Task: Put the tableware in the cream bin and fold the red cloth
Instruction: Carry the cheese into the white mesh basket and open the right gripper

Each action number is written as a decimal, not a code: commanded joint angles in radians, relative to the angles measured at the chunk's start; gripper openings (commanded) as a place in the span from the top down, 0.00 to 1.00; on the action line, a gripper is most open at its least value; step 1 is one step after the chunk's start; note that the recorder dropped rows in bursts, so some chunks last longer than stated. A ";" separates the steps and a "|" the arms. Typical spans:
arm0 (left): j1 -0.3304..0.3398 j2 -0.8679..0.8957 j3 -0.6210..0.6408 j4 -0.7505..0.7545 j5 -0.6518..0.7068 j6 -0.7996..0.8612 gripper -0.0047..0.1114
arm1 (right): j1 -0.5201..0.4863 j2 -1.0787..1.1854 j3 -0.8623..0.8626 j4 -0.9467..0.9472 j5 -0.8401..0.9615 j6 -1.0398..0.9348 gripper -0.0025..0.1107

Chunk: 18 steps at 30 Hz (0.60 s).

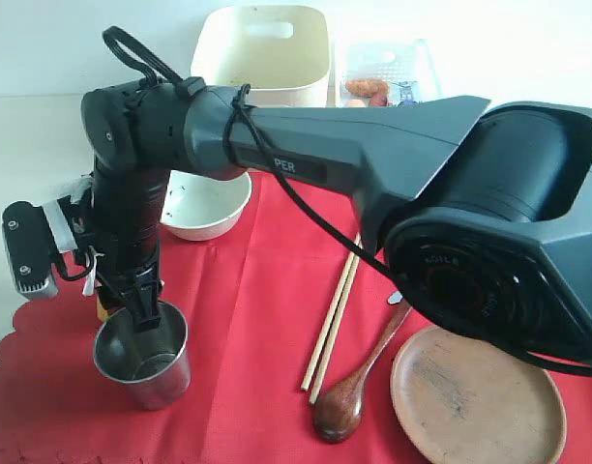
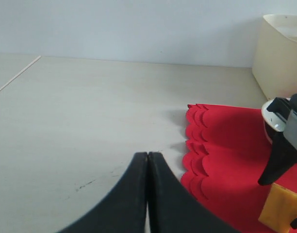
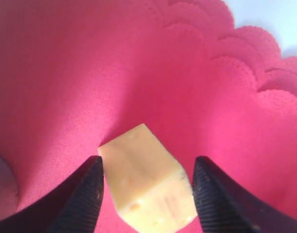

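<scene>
Looming closest, my right arm [image 1: 373, 155] reaches across the red cloth [image 1: 257, 319] spread on the bench. The cream bin [image 1: 286, 95] sits beyond its far edge. The steel cup [image 1: 146, 362] stands upright on the cloth just beside the right hand [image 3: 147, 162], whose fingers straddle a yellow block [image 3: 148, 194]. I cannot tell whether they pinch it. If they snag fabric, I judge the cloth could drag and tip the cup. My left hand [image 2: 147, 155] is clenched, empty.
</scene>
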 commanded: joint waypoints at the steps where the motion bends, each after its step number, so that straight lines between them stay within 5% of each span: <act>1: -0.006 -0.006 0.004 -0.002 -0.004 -0.005 0.95 | -0.001 0.011 0.003 0.000 0.006 -0.020 0.59; 9: -0.006 -0.006 0.004 -0.002 -0.004 -0.005 0.95 | -0.001 0.017 0.003 0.007 -0.025 -0.018 0.98; 18: -0.006 -0.006 0.004 -0.002 -0.004 -0.005 0.95 | -0.008 -0.022 0.003 0.025 -0.025 0.005 0.98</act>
